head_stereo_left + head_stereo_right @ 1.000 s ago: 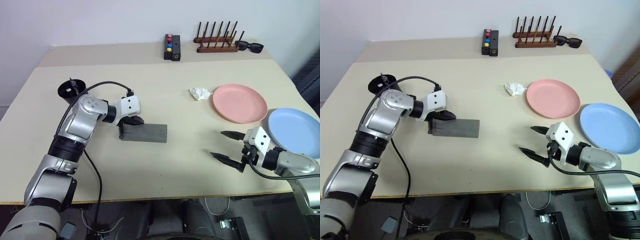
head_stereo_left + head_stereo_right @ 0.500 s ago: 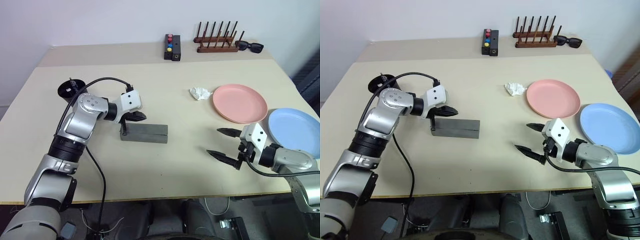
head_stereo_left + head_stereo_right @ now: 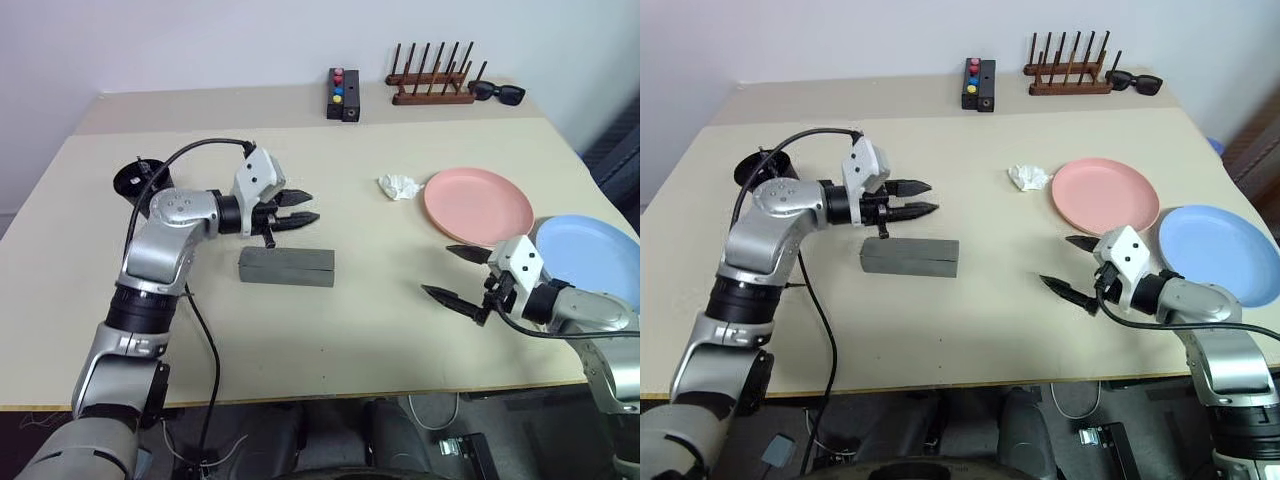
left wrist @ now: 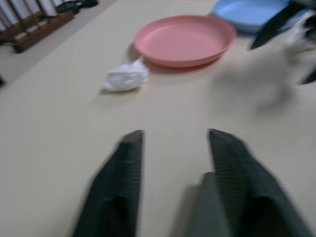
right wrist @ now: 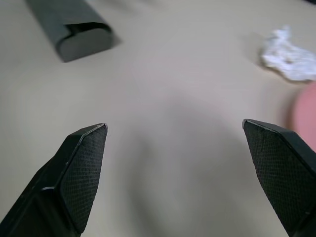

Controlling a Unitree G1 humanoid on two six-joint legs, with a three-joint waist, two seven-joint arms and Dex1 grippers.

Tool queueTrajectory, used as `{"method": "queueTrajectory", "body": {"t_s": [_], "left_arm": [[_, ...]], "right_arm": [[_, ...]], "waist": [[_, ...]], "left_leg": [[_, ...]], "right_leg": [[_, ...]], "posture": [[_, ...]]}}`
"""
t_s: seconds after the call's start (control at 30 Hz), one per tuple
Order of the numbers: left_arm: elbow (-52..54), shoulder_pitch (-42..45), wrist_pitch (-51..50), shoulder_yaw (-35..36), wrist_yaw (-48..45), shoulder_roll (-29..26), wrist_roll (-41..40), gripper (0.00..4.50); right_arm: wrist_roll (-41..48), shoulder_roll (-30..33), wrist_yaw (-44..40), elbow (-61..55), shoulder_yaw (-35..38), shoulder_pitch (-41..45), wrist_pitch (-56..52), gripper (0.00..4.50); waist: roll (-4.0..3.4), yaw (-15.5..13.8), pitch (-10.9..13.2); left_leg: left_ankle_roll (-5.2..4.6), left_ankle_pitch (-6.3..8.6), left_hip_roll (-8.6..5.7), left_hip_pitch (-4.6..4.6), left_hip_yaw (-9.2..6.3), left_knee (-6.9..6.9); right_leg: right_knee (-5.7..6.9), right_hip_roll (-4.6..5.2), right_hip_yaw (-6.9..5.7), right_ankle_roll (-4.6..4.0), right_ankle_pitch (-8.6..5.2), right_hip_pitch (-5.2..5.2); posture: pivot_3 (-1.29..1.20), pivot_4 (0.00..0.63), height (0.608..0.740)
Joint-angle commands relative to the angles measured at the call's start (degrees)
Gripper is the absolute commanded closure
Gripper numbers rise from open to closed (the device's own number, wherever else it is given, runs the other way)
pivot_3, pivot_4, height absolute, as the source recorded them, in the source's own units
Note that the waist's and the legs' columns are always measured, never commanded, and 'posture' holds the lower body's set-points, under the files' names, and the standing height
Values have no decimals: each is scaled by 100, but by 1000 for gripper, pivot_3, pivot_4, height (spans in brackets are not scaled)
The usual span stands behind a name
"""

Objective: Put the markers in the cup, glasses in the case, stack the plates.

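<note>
Lifting off the shut case with fingers now apart and empty, the left gripper leaves the glasses seemingly stowed, while the right gripper, spread wide, waits beside the pink plate.

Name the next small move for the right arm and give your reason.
Probably slide the open right gripper toward the blue plate and take its near rim. The grey case lies shut, the left gripper hovers open above it holding nothing, and the pink plate and the blue one lie side by side, unstacked.
</note>
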State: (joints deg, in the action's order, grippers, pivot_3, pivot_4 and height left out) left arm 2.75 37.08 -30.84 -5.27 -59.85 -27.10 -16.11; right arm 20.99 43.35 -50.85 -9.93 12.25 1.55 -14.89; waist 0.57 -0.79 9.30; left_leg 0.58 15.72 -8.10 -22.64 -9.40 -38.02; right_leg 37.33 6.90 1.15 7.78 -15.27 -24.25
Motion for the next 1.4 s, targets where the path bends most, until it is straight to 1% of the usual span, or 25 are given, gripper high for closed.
{"method": "queueTrajectory", "body": {"t_s": [0.03,0.07,0.17,0.27,0.37,0.43,0.47,0.6,0.8,1.07,1.2,1.4], "left_arm": [[522,-60,-319,149,154,47,-404,228],[607,-110,-395,145,194,65,-479,43],[771,-193,-527,110,262,67,-650,43],[760,-214,-377,61,473,131,-589,43],[704,-224,-150,-101,544,183,-478,43],[574,-228,338,-213,716,367,-278,43],[514,-197,411,-314,680,401,-231,43],[415,14,117,-496,409,451,-447,43],[254,163,269,-683,312,609,-372,43],[53,209,556,-861,106,629,-258,43],[-74,192,833,-986,-168,525,-146,43],[-329,241,1132,-1091,-440,398,39,43]], "right_arm": [[-128,8,312,216,345,129,194,0],[-185,23,428,329,401,162,198,0],[-261,90,536,561,481,221,209,0],[-494,206,724,989,558,324,298,0],[-643,344,927,1428,662,487,176,0],[-721,448,1057,1649,721,608,76,0],[-731,494,1099,1702,751,647,8,0],[-677,652,1171,1688,861,747,-441,0],[-574,798,1237,1374,1005,723,-1212,0],[-505,857,1259,1086,1104,471,-2085,0],[-476,797,1281,912,1084,343,-2284,0],[-490,664,1388,887,1014,285,-2274,0]], "waist": [[0,1,0],[0,0,0],[-2,8,-1],[-3,9,-2],[-4,-3,-2],[-5,-3,-3],[-4,-3,-3],[-7,7,-4],[-9,5,-5],[-9,1,-5],[-9,5,-5],[-10,4,-5]], "left_leg": [[0,0,0,0,0,-1],[0,0,0,1,0,-1],[0,0,0,2,1,1],[0,0,0,4,2,3],[0,0,-1,4,4,1],[0,0,-1,4,4,3],[0,0,-1,4,5,3],[0,0,0,4,7,5],[0,0,0,5,8,5],[0,0,0,4,9,4],[0,0,0,4,10,5],[-1,0,0,5,10,6]], "right_leg": [[0,0,0,0,0,2],[0,0,0,0,0,2],[-1,0,0,0,0,1],[0,0,1,0,0,1],[-1,0,3,0,0,3],[-1,0,3,0,0,3],[-3,0,3,0,0,3],[-4,0,4,-1,0,3],[-5,0,5,-1,0,3],[-6,0,6,-1,0,3],[-6,0,7,0,0,3],[-8,0,7,0,0,3]], "posture": [[0,150,740],[0,150,740],[0,150,740],[0,150,740],[0,150,740],[0,150,740],[0,150,740],[0,150,740],[0,150,740],[0,150,740],[0,150,740],[0,150,740]]}}
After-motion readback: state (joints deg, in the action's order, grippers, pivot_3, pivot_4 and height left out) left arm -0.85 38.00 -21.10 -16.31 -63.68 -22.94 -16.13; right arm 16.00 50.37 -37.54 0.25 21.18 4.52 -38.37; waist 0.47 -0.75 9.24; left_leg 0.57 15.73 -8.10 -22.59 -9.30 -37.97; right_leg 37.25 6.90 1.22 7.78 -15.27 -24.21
